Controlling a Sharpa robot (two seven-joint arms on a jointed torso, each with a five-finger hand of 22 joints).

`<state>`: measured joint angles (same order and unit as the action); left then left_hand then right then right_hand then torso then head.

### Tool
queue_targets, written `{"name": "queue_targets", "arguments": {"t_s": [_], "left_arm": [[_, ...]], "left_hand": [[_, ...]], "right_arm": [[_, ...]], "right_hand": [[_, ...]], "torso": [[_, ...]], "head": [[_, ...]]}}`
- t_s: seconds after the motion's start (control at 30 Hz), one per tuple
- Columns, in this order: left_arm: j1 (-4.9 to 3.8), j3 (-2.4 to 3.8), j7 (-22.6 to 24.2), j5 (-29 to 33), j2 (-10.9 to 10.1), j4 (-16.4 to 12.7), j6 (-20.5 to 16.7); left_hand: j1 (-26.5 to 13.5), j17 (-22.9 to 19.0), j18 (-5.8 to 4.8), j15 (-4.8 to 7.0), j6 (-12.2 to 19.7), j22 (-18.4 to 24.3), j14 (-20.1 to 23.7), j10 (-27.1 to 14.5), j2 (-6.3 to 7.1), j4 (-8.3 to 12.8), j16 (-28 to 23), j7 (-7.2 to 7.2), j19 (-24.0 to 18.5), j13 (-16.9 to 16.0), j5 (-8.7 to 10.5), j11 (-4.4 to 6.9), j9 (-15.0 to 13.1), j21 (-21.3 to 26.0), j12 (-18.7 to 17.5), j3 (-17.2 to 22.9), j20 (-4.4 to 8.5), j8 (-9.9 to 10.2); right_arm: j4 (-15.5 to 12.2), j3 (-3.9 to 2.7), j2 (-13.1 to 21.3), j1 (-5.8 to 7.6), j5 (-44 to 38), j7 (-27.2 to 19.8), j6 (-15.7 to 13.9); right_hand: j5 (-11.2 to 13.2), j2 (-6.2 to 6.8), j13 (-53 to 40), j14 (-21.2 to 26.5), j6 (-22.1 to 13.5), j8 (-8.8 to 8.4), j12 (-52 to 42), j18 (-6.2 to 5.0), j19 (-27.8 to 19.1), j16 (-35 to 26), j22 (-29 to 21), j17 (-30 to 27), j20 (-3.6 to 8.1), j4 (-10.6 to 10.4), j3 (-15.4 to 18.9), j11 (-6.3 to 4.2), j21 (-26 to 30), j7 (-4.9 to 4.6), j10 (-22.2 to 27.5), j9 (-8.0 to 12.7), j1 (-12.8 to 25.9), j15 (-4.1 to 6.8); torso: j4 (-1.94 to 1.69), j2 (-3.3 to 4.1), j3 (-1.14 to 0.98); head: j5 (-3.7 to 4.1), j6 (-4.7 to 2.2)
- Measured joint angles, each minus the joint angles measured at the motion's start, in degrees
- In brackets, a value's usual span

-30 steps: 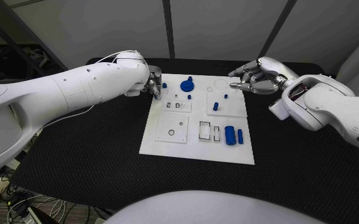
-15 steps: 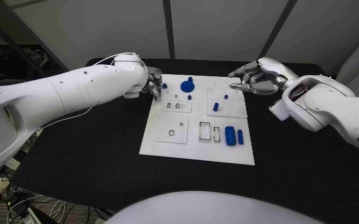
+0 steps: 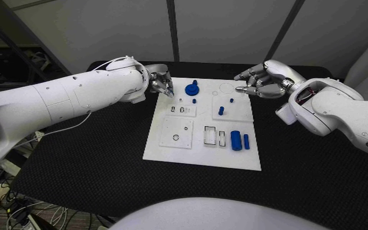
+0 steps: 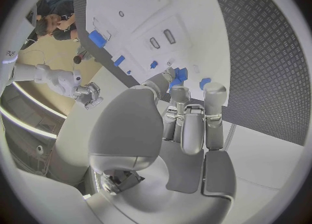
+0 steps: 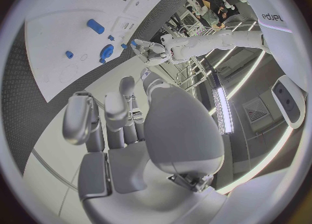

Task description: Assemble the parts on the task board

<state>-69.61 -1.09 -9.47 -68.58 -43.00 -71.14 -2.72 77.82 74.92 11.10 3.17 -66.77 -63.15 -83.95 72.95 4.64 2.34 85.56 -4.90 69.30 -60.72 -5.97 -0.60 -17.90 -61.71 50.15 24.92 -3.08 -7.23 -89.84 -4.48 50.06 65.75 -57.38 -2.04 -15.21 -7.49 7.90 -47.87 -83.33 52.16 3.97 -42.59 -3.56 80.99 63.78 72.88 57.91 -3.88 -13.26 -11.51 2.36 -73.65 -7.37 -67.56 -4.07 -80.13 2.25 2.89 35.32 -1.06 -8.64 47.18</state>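
A white task board lies flat in the middle of a black desk, between 2 white robot arms. The board is a rectangular plate with raised white panels, shallow slots and small round holes, and small blue parts sit on it.

The left hand hangs over the board's far left corner. In the left wrist view its fingertips are apart, just short of a small blue peg, so it appears to be reaching for that part, probably to lift it or seat it in a hole. Just beside it a blue knob-shaped part stands on the board.

The right hand hovers near the board's far right corner, fingers curled inward with nothing visible between them; it seems to be waiting clear of the work.

Other parts are spread across the board: a short blue peg stands upright near the centre, a tiny blue piece sits just behind it, and 2 blue bars lie side by side near the right edge, next to empty rectangular slots. Most sockets look unfilled, so the assembly seems to be at an early stage.
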Motion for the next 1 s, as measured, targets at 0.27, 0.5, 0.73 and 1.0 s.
{"name": "queue_targets", "arguments": {"t_s": [0.27,0.5,0.73,1.0], "left_arm": [[1.74,-0.03,7.60,7.06,-1.50,-3.30,-8.35],[4.64,-0.08,15.85,12.50,-0.91,-4.19,-13.97],[6.47,-0.09,22.09,15.34,0.68,-3.14,-18.23],[7.69,-0.05,25.30,15.76,2.40,-1.52,-20.36]], "left_hand": [[0.00,0.00,0.01,0.00,0.01,0.00,0.00,0.31,0.00,0.00,0.00,0.01,0.21,0.62,0.01,0.31,0.00,0.00,-0.30,0.00,0.20,0.00],[-0.23,0.00,0.00,0.00,0.01,0.02,0.00,0.49,-0.23,0.22,0.00,0.01,0.20,1.11,0.07,0.49,0.00,0.00,-0.95,0.15,0.20,0.00],[-0.23,0.00,-0.01,0.20,0.01,0.11,-0.20,0.50,-0.23,0.52,-0.22,0.01,0.20,1.54,0.09,0.50,0.00,0.00,-1.45,0.19,0.20,0.00],[-0.22,0.00,0.00,0.31,-0.01,-0.67,-0.11,2.68,-0.22,1.47,-0.22,-0.01,0.44,-6.73,-0.21,-1.24,0.00,-0.59,9.49,-0.13,0.44,0.00]], "right_arm": [[0.21,0.00,-0.44,0.00,-0.36,0.07,-0.03],[0.39,0.00,-1.20,0.00,-1.38,0.26,-0.05],[0.60,0.01,-1.62,0.00,-2.02,0.44,-0.07],[0.80,0.01,-1.98,0.00,-2.46,0.55,-0.06]], "right_hand": [[0.00,0.00,0.00,0.00,0.21,0.00,-0.18,0.00,0.00,0.00,0.12,0.14,0.00,0.00,0.00,0.00,0.00,0.21,0.00,0.00,0.00,0.00],[0.00,0.00,0.00,0.00,0.21,0.00,-0.23,0.00,0.00,0.00,0.11,0.13,0.00,0.00,0.00,0.00,0.00,0.21,0.00,0.00,0.00,0.00],[0.00,0.00,0.00,0.00,0.21,0.00,-0.23,0.00,0.00,0.00,0.11,0.18,0.00,0.00,0.00,0.00,0.00,0.21,0.00,0.00,0.00,0.00],[0.00,0.00,0.00,0.00,0.21,0.00,-0.23,0.00,0.00,0.00,0.11,0.17,0.00,0.00,0.00,0.00,0.00,0.21,0.00,0.00,0.00,0.00]], "torso": [[-0.01,-0.03,0.02],[0.03,-0.04,0.08],[0.08,0.01,0.09],[0.12,0.06,0.08]], "head": [[0.16,-0.36],[0.66,-0.75],[0.93,-0.92],[1.35,-0.85]]}}
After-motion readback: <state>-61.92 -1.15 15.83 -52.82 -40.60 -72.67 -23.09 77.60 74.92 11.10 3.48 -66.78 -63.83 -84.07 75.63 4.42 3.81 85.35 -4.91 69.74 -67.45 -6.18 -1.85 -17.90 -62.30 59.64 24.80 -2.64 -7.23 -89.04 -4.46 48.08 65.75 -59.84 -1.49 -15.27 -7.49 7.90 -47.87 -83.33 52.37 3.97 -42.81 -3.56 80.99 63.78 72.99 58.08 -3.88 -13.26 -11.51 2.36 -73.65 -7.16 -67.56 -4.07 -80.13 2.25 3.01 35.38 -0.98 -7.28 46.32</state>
